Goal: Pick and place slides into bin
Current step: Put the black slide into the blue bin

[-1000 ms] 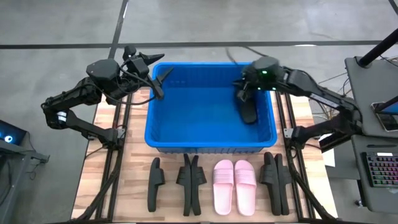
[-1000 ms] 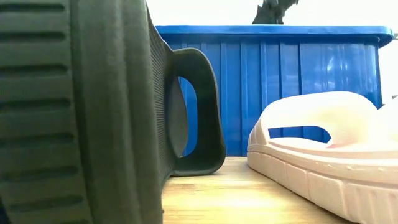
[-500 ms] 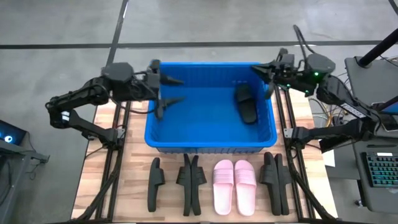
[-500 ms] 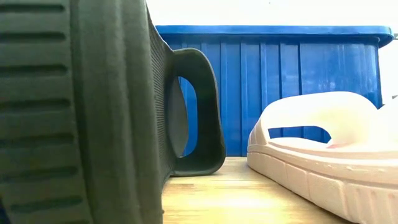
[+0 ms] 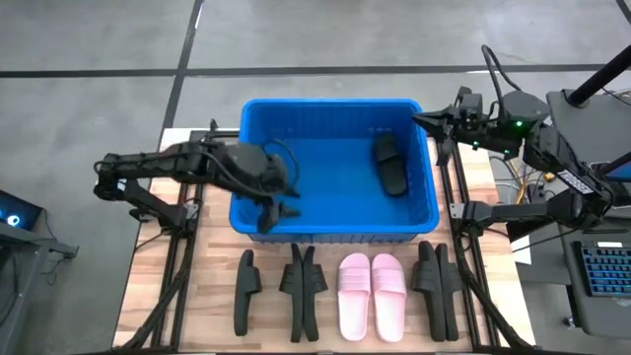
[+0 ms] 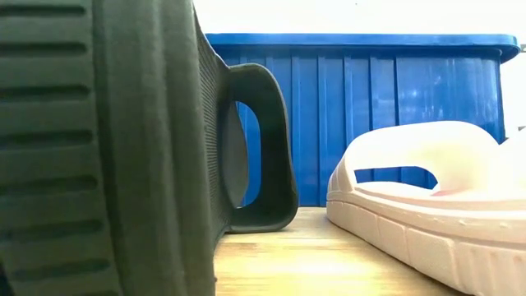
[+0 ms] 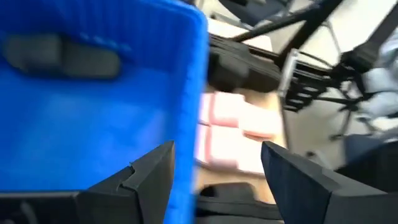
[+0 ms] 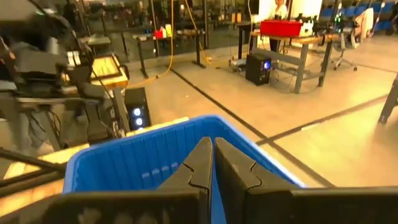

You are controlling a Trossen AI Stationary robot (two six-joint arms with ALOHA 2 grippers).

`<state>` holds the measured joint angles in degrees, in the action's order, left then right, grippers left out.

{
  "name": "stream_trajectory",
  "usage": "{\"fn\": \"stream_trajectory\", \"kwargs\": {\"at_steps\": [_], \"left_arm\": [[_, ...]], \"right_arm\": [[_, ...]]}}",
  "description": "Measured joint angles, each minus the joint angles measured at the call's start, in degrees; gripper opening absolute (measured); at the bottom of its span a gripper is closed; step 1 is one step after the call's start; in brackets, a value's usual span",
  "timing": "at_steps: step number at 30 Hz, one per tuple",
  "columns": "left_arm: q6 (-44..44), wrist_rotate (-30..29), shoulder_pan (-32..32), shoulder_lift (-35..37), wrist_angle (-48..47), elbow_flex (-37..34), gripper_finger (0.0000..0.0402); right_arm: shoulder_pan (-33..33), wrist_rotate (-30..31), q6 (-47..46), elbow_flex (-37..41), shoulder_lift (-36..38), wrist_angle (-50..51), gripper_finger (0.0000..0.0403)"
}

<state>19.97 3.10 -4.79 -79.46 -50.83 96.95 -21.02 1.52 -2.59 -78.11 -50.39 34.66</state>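
The blue bin [image 5: 335, 212] stands mid-table, with one black slide [image 5: 389, 163] lying on its floor at the far right. Along the near edge are a single black slide [image 5: 245, 291] and two black pairs [image 5: 303, 289] [image 5: 436, 289], all standing on their side edges. Between the pairs, a pink pair [image 5: 373, 294] lies flat on its soles. My left gripper [image 5: 275, 207] hangs open over the bin's near-left corner, holding nothing; its wrist view shows the bin wall [image 7: 186, 93] between its fingers [image 7: 149, 177]. My right gripper [image 5: 434, 123] is shut and empty beside the bin's far-right corner.
The low view is mostly filled by a black slide [image 6: 123, 148] on its edge, with a pink slide [image 6: 427, 197] in front of the bin wall [image 6: 353, 115]. Dark rails run along both sides of the bin. A keyboard [image 5: 603, 268] sits off the table's right.
My left gripper has swung from the bin's far-left corner toward the near edge and down, turning as it went, and has stayed open. My right gripper has drawn back from the black slide in the bin, up and toward the table's right edge. The slide stays on the bin floor.
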Motion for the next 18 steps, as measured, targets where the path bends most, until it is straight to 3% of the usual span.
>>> {"fn": "stream_trajectory", "kwargs": {"at_steps": [18], "left_arm": [[31.45,-2.17,-21.89,-12.41,-17.94,0.09,0.0224]], "right_arm": [[0.00,0.02,0.11,0.02,0.00,8.53,0.0009]]}}
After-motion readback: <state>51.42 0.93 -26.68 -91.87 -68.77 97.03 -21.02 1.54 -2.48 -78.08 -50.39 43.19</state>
